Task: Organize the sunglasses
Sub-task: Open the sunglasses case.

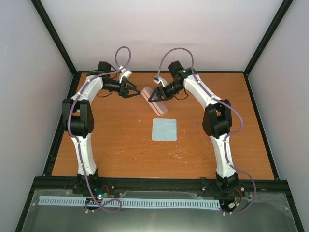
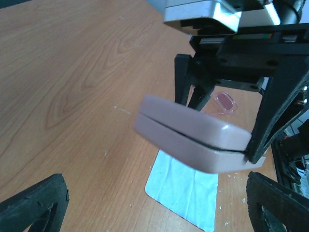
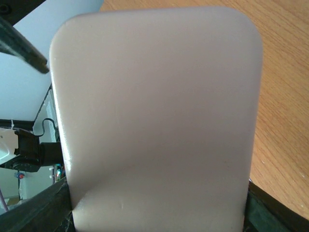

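The sunglasses (image 2: 225, 102) show best in the left wrist view, as a faint pinkish-red frame lying on the wood behind the right gripper. My right gripper (image 1: 153, 95) is shut across the middle of the closed pink oblong case (image 1: 155, 102) and holds it above the table. The case fills the right wrist view (image 3: 154, 116). In the left wrist view the case (image 2: 193, 134) hangs in the air with the right fingers (image 2: 263, 125) clamped on its long sides. My left gripper (image 1: 136, 91) is open and empty, just left of the case.
A light blue square cloth (image 1: 164, 129) lies flat at the table's middle, below the case; it also shows in the left wrist view (image 2: 186, 188). A black frame and white walls edge the wooden table (image 1: 120, 145).
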Available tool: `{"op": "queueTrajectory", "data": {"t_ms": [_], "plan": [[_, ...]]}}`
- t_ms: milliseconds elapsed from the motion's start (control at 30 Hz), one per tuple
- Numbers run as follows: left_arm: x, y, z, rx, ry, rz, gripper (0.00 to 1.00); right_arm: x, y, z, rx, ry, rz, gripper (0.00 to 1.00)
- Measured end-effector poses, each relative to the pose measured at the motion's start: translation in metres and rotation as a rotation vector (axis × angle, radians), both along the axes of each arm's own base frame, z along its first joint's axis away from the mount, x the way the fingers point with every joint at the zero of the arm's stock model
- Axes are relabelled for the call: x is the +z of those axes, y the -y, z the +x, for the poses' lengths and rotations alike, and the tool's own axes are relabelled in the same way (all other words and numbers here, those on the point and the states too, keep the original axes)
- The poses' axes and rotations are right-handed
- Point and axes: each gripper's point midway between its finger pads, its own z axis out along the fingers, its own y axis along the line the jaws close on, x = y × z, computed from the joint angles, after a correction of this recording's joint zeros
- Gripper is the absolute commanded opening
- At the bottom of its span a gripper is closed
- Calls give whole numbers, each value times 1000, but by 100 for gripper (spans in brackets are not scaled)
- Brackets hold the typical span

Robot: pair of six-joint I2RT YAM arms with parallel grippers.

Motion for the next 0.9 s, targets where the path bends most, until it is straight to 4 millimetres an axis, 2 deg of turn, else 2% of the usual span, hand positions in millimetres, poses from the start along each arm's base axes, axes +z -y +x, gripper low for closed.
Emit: {"op": "queueTrajectory", "data": {"t_ms": [133, 400, 633, 733, 900], "plan": [[7, 2, -3, -17, 7, -32, 100, 2, -8, 0, -4, 4, 9, 29], [0, 4, -9, -26, -30, -70, 99, 15, -31, -1, 6, 40, 19, 29], [-11, 4, -9, -18, -38, -73, 98, 8, -30, -1, -5, 33, -6, 27], [-20, 3, -11, -12, -48, -58, 97, 0, -29, -4, -4, 16, -14, 19], [-35, 0, -12, 4, -62, -15, 97, -12, -27, -8, -3, -10, -24, 15]]}}
